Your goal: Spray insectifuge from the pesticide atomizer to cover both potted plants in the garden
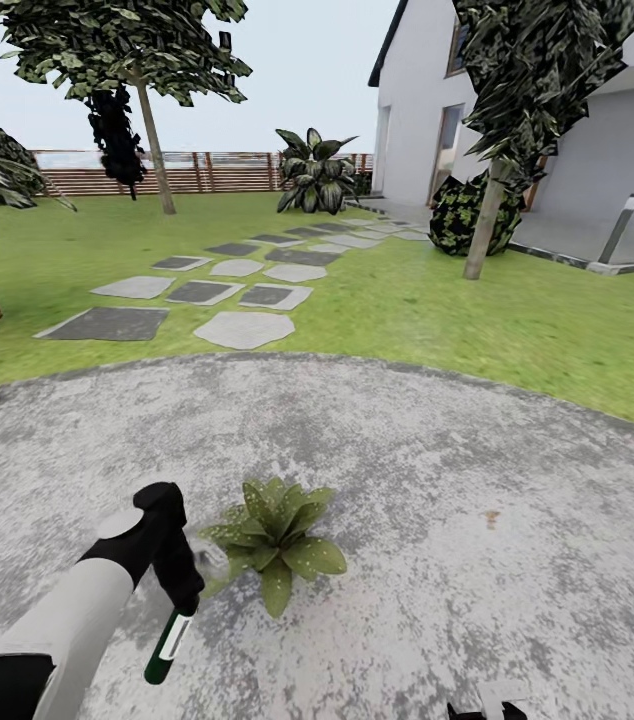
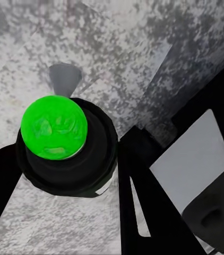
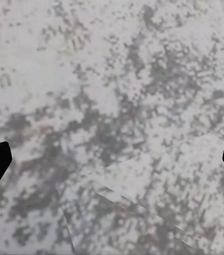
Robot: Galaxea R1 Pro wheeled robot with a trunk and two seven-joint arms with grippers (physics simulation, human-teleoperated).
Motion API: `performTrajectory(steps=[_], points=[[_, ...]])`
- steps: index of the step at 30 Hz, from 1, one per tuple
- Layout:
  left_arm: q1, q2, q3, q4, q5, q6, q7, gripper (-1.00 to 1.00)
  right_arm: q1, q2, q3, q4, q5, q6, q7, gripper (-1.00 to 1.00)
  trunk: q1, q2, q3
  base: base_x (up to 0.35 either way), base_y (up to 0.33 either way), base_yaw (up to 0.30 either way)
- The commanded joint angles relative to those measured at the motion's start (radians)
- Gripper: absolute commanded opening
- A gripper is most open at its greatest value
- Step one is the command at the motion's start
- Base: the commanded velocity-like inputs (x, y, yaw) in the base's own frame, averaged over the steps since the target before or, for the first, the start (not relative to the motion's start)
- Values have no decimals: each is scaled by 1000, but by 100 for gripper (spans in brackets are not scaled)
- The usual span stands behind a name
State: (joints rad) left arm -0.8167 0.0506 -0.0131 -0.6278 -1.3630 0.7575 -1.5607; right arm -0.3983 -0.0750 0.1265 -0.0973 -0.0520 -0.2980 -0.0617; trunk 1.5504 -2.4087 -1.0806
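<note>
Head view: left gripper (image 1: pixel 179 600) clamps pesticide atomizer (image 1: pixel 168 645), seemingly misting potted plant (image 1: pixel 275 530) at 2 o'clock; right gripper (image 3: pixel 112 159) spread empty; second plant pending.

Patio (image 1: pixel 437 480) was mottled grey, potted plant (image 1: pixel 277 535) green speckled, pesticide atomizer (image 1: pixel 169 645) dark green with white label.

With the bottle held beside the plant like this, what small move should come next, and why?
Probably shift the left gripper slightly so the atomizer's spray spreads over the potted plant. It hangs bottom end down over the patio, just left of the leaves and aimed away from them, so spray would likely miss.
</note>
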Motion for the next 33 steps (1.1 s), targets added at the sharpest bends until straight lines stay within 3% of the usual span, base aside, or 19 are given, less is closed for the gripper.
performTrajectory(steps=[1, 7, 11, 18, 24, 29, 33], points=[[0, -7, -1, -1, -7, 11, -9, -100, 0, 0, 9, 1, -5, -3, -4, 100, 0, 0, -1, 0, 0, 0], [37, 16, 25, -8, -7, 9, 15, -100, 0, 0, 9, 1, -5, -3, -4, 100, 0, 0, -1, 0, 0, 0], [74, 21, 39, -6, 2, 6, 132, -100, -1, 0, 9, 1, -6, -3, -4, 100, 0, 0, -1, 0, 0, 0], [80, -11, 53, -16, 115, 8, 171, -100, -1, 0, 9, 2, -6, -3, -4, 100, 0, 0, -1, 0, 0, 0], [68, -20, 53, -56, 173, 12, 163, -100, 0, 0, 9, 2, -6, -3, -4, 100, 0, 0, -1, 0, 0, 0], [78, -14, 52, -79, 192, 11, 182, -100, 0, 0, 9, 2, -6, -3, -4, 100, 0, 0, -1, 0, 0, 0], [125, -17, 53, -70, 197, 11, 289, -100, -1, 0, 10, 2, -5, -3, -3, 100, 0, 0, -1, 0, 0, 0]])
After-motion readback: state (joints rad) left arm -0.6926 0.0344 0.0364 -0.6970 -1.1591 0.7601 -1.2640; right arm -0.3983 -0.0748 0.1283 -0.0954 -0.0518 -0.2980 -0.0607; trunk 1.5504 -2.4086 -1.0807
